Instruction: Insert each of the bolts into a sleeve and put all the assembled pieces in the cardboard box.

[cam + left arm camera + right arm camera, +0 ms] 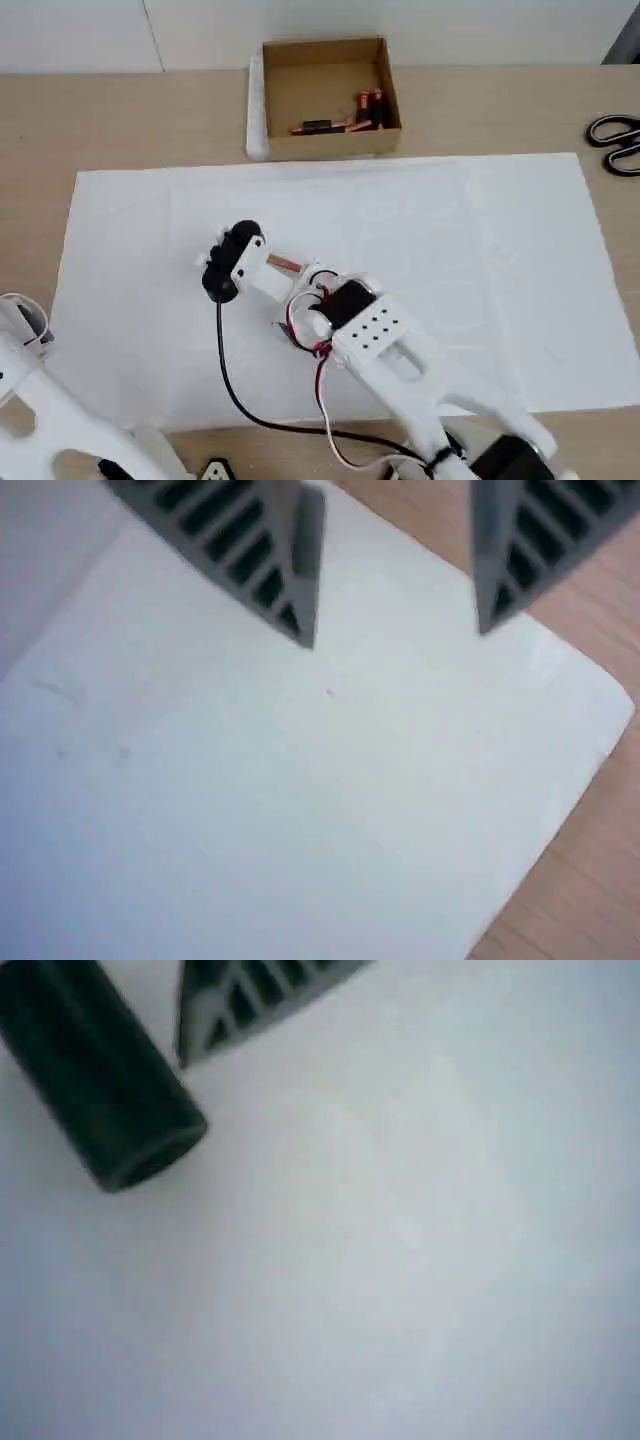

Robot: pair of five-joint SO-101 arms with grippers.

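My right gripper [238,252] sits over the left middle of the white sheet [480,260]. In the right wrist view it [165,1065] is shut on a black sleeve [100,1080], whose open end hangs just above the sheet. A copper bolt [285,263] sticks out of that sleeve. The cardboard box [325,60] stands at the back and holds a few assembled orange-and-black pieces [365,105]. My left gripper [395,635] is open and holds nothing, hovering over a corner of the sheet [560,710] at the table's front left [22,318].
Black scissors [615,140] lie at the table's right edge. A white strip [257,110] stands against the box's left wall. The right arm's cables [235,390] trail across the front of the sheet. The sheet's right half is bare.
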